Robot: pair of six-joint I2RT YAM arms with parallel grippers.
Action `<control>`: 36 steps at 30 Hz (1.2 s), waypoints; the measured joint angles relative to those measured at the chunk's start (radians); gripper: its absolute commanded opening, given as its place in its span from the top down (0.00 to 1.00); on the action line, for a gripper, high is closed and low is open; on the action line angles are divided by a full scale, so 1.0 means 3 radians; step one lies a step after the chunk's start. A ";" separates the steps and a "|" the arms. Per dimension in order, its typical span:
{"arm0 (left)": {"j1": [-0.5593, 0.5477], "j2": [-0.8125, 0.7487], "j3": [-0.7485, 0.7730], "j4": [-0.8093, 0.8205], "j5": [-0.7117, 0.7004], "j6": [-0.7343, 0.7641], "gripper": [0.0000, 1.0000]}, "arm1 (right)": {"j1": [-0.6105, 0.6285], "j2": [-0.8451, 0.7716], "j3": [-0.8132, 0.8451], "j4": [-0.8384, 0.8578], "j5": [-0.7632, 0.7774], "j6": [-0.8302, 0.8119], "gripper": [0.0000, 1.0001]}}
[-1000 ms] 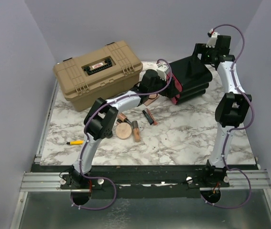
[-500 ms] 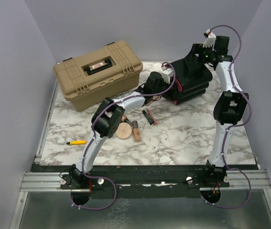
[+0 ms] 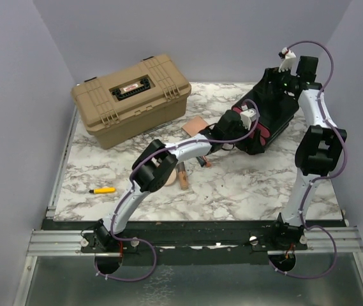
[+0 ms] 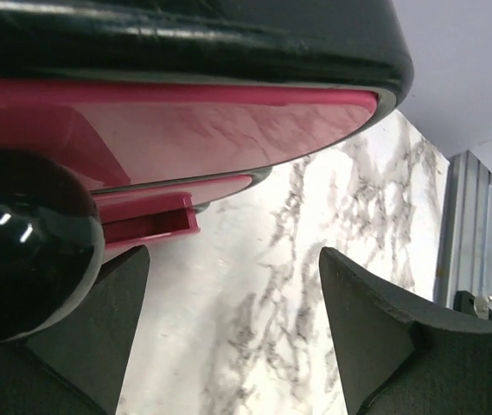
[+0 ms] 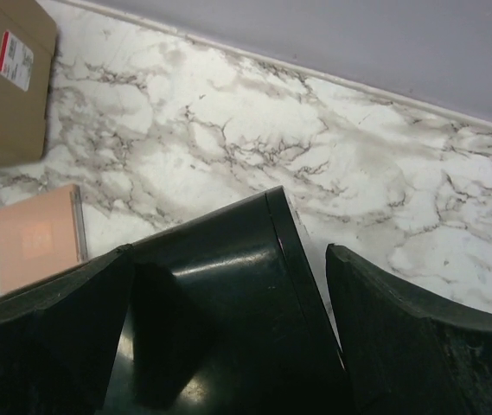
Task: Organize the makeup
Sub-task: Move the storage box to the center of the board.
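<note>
1. The yellow pen point(image 3: 101, 190) lies at eight o'clock on the marble table point(image 3: 245, 185). It is not makeup and needs no handling.
2. The tan case point(image 3: 130, 95) stands at ten o'clock. It is ribbed hard plastic and is closed.
3. The round peach compact point(image 3: 170, 179) lies at seven o'clock, partly hidden under the left arm. I judge it light, rigid and smooth; pinch it across the rim, not on the flat faces.
4. A copper lipstick tube point(image 3: 182, 176) lies just beside the compact, at its three o'clock. It is a slim, glossy cylinder that is likely to roll, so grip it across the middle of the barrel.
5. The square copper-pink compact point(image 3: 194, 126) lies flat at twelve o'clock. It is thin and low, so it is best taken by two opposite edges. The hinge may be fragile.
6. The black-and-red tube point(image 3: 204, 161) lies near the table's centre, half under the arm. It looks small and light.
7. The left gripper point(image 4: 228, 320) has its fingers apart, with only bare marble between them. It faces a glossy pink drawer point(image 4: 168, 130), and the drawer's round black knob point(image 4: 21, 242) sits over the left finger.
8. The black box point(image 3: 267, 118) stands at two o'clock. Its shell is smooth and slippery-looking.
9. The right gripper point(image 5: 228, 285) has its jaws spread wide astride the box's rear edge. A sliver of marble shows beside one finger, so I judge it not clamped.
</note>
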 measured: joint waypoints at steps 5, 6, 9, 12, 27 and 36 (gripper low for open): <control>-0.0182 -0.0268 -0.0393 0.0017 -0.0092 0.0008 0.19 | 0.0006 -0.0380 -0.0468 -0.0071 -0.0005 -0.0155 0.11; -0.0219 -0.0371 -0.0547 0.0052 -0.0131 0.0013 0.20 | 0.0013 -0.0445 -0.0552 -0.0098 -0.0011 -0.0164 0.10; -0.0287 -0.0640 -0.0914 0.0117 -0.0273 0.0034 0.19 | 0.0048 -0.0650 -0.0855 -0.0102 -0.0017 -0.0146 0.09; -0.0313 -0.0839 -0.1099 0.0094 -0.0356 0.0070 0.18 | 0.0111 -0.0802 -0.1024 -0.0112 0.0074 -0.0067 0.09; -0.0264 -0.1553 -0.1741 0.0006 -0.0357 0.0258 0.16 | 0.0169 -0.1263 -0.1472 -0.0161 0.0453 0.0327 0.05; -0.0231 -0.1900 -0.2026 -0.0001 -0.0354 0.0324 0.18 | 0.0169 -0.1291 -0.1474 -0.0243 0.0449 0.0301 0.07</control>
